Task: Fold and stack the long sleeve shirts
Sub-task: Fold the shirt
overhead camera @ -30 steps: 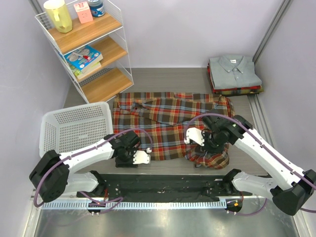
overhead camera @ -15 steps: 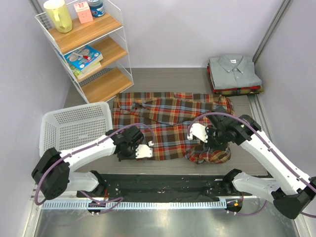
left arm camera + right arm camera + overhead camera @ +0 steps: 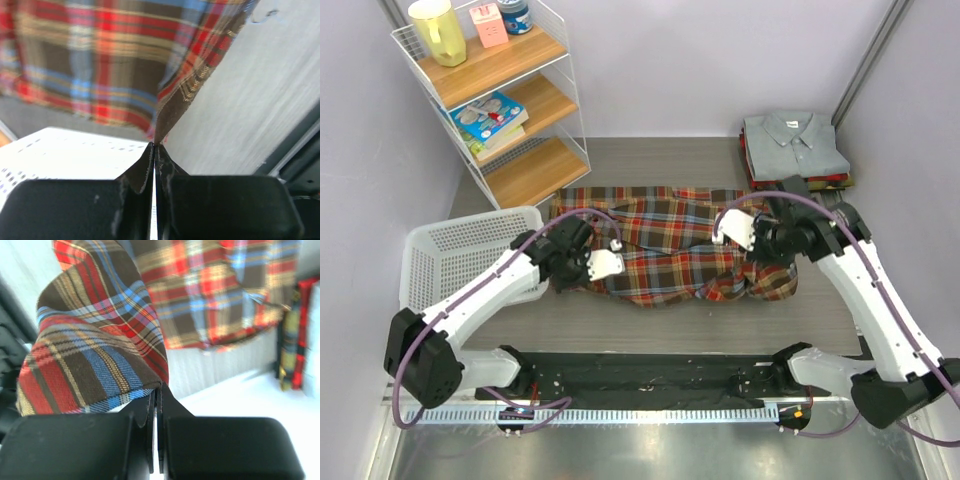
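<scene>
Pinching plaid shirt (image 3: 100, 60): left pincer (image 3: 155, 146), wrist-view only.

No readable text in any view.
Far left, shelf (image 3: 535, 172):
- top tier, pink carton (image 3: 488, 24): printed front, marks too small to read.
- blue can (image 3: 515, 15) just right of it: label blurred.
- middle tier, book (image 3: 488, 114): colourful cover, title too small to make out.
</scene>
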Robot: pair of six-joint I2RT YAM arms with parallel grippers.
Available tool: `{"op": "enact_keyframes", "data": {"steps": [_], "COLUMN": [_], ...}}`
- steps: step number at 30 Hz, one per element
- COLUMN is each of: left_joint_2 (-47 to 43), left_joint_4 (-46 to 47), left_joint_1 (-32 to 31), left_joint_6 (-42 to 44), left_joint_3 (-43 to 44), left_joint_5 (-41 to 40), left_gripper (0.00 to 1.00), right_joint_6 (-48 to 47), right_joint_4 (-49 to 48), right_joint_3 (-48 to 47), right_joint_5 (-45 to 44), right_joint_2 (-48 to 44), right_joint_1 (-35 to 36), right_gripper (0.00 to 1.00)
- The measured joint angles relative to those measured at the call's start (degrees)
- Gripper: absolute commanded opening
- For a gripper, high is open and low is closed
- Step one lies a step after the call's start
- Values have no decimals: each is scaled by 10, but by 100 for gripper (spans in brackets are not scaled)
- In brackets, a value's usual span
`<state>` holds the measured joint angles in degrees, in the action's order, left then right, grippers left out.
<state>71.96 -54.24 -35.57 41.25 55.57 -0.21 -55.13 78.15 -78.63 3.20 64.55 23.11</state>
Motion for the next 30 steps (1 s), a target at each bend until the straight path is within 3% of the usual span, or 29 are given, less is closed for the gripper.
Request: {"op": "enact_keyframes", "data": {"steps": [9, 20, 30], "left_joint_2": [56, 149, 227], "left_joint_4": [14, 59, 90], "left_joint_1": [69, 132, 143], "left_joint_6": [30, 58, 77], "left_joint_3": [71, 153, 194], "left_joint_5": [0, -7, -7], "left_gripper": [0, 0, 0], "right_joint_6": [-100, -163, -186], "right_joint_4": [-8, -47, -70], "right_joint_3": [-144, -263, -270], "right_joint_5": [25, 34, 33], "right_joint_2": [134, 289, 339], "right_joint_1": [-112, -122, -126], "right_gripper": [1, 1, 1]}}
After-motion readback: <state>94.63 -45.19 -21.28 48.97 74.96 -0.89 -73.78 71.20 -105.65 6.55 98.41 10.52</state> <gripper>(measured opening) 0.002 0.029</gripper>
